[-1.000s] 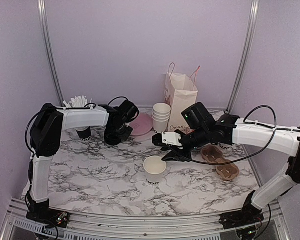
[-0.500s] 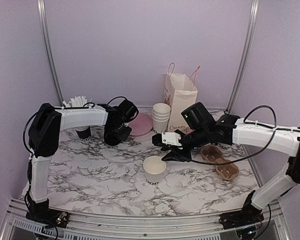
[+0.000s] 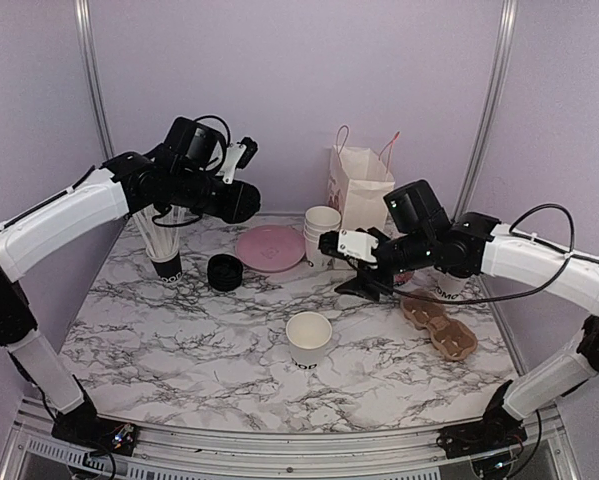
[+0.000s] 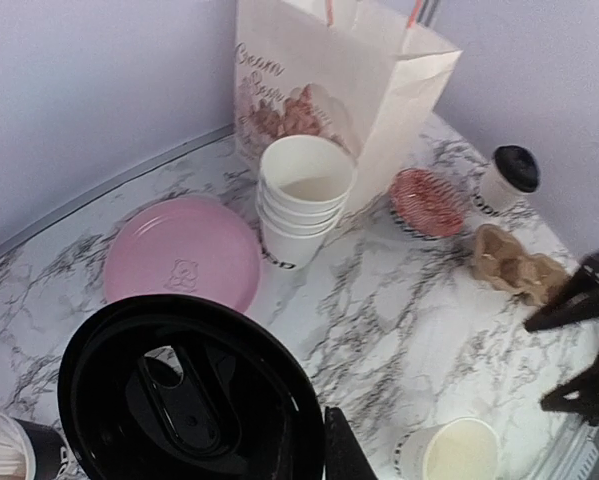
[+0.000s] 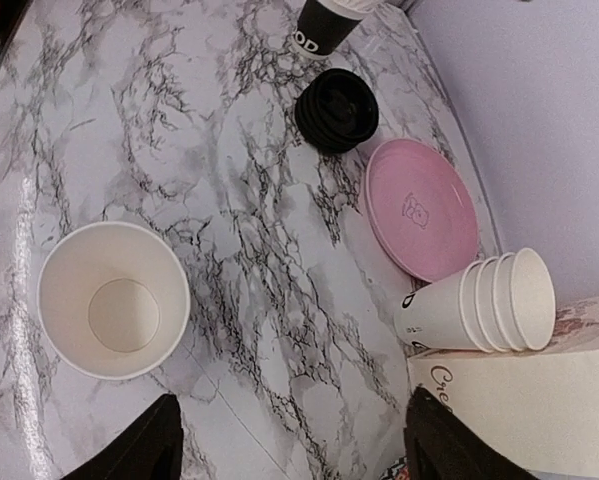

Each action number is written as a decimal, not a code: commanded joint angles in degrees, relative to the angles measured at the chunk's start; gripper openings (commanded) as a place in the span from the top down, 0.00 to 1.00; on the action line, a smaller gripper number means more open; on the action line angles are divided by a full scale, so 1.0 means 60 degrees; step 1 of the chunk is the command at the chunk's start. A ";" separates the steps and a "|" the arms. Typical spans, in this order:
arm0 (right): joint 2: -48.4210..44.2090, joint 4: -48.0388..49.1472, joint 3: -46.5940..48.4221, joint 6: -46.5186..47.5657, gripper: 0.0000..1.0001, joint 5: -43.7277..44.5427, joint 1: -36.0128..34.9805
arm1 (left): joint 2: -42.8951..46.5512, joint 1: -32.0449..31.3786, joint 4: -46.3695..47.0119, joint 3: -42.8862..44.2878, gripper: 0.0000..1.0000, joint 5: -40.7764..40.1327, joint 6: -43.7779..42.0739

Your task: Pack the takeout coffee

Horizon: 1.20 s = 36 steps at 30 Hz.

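One takeout coffee (image 4: 507, 178), a white cup with a black dome lid, stands at the back right, largely hidden behind the right arm in the top view. A lidless white cup (image 3: 309, 338) stands mid-table. My left gripper (image 3: 237, 198) is raised high over the back left, shut on a black dome lid (image 4: 179, 390); only one finger (image 4: 344, 452) shows beside the lid. My right gripper (image 5: 289, 450) hangs open and empty, up and to the right of the lidless cup (image 5: 114, 300), apart from it.
A stack of black lids (image 3: 225, 271) and a black cup of straws (image 3: 166, 262) sit back left. A pink plate (image 3: 269, 247), stacked white cups (image 3: 322, 232) and a paper bag (image 3: 359, 190) line the back. A brown cup carrier (image 3: 439, 325) lies right.
The left arm rose from the lid stack with one lid in its gripper. The right gripper opened and drew back up and right from the lidless cup.
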<state>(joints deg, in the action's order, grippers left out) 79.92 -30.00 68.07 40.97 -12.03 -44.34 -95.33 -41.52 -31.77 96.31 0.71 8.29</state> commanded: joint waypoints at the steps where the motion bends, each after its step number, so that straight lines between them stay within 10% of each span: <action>1: -0.0040 0.0592 0.1203 -0.1254 0.02 -0.0501 0.1106 | 0.1067 -0.0065 0.1547 -0.0710 0.87 0.3543 0.0863; 13: 0.1472 0.2386 0.2724 -0.5856 0.01 -0.7043 0.1967 | 0.2756 -0.0178 0.7397 -0.3829 0.84 0.5905 0.3466; 36: 0.2217 0.2984 0.3930 -0.6590 0.01 -0.6933 0.1431 | 0.2262 -0.0388 0.8803 -0.4028 0.89 0.4783 0.4599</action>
<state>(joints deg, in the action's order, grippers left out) 92.44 -15.00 87.94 4.56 -52.25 -35.40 -80.64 -43.62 16.84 71.75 29.28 34.02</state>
